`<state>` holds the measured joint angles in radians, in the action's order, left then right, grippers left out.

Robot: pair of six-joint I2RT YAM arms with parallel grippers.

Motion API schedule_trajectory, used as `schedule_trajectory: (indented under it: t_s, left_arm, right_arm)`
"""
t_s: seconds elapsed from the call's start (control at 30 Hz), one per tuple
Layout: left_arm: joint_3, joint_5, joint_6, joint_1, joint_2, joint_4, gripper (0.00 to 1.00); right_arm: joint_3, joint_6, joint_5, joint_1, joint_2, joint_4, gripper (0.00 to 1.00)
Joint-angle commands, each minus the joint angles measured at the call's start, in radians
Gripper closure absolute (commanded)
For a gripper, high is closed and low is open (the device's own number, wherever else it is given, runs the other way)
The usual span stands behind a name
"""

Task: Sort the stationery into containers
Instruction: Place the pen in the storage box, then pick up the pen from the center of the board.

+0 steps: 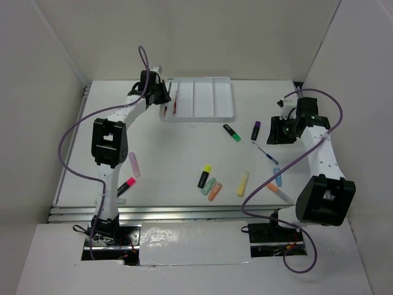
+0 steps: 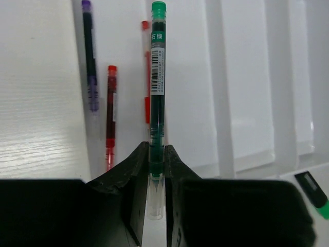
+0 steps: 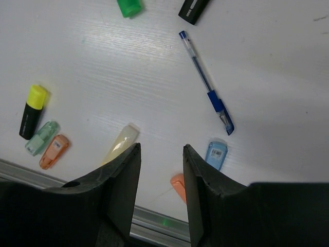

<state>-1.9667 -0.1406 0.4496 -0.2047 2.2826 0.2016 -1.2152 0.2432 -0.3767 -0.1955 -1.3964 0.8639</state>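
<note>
Tabletop point(image 1: 178, 153) holds about ten highlighters point(image 1: 204, 176), one blue pen point(image 1: 265, 152).

1. Robotics lab test cell; white table point(image 1: 178, 147) boxed in by plain white panels point(image 1: 215, 37).
2. Left arm point(image 1: 109, 142) and right arm point(image 1: 323, 161) bolted at near edge; purple cables point(image 1: 60, 147) trailing loose.

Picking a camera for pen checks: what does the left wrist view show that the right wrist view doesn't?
Only left wrist: the left gripper shut on a green pen, over the white tray, near a red pen and a purple pen. Only right wrist: the open right gripper, a blue pen, a pale yellow marker. Both: the table, a green-capped highlighter.
</note>
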Motion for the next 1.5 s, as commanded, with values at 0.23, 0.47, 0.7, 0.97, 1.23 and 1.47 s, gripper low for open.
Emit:
schedule_trajectory:
  t_s: [0.23, 0.47, 0.7, 0.97, 1.23, 1.47]
  left_arm:
    - [-0.060, 0.118, -0.017, -0.024, 0.087, -0.057, 0.79]
    - [-0.061, 0.136, -0.017, -0.025, 0.117, -0.062, 0.59]
    - [-0.080, 0.136, -0.032, -0.016, 0.111, -0.062, 0.50]
    - [0.009, -0.062, -0.124, -0.010, -0.089, -0.113, 0.31]
    - [0.242, -0.240, -0.158, 0.001, -0.366, -0.111, 0.28]
    - [0.416, -0.326, -0.091, 0.037, -0.553, -0.123, 0.28]
  right_arm:
    - [0.083, -0.008, 0.117, -0.007, 0.005, -0.074, 0.56]
    - [0.105, -0.004, 0.242, 0.008, -0.019, -0.086, 0.57]
    - [0.117, 0.024, 0.329, 0.042, -0.042, -0.088, 0.58]
    - [0.056, 0.076, 0.352, 0.102, -0.182, -0.066, 0.58]
    - [-0.056, 0.088, 0.361, 0.137, -0.341, -0.066, 0.58]
    - [-0.083, 0.129, 0.412, 0.157, -0.455, -0.068, 0.59]
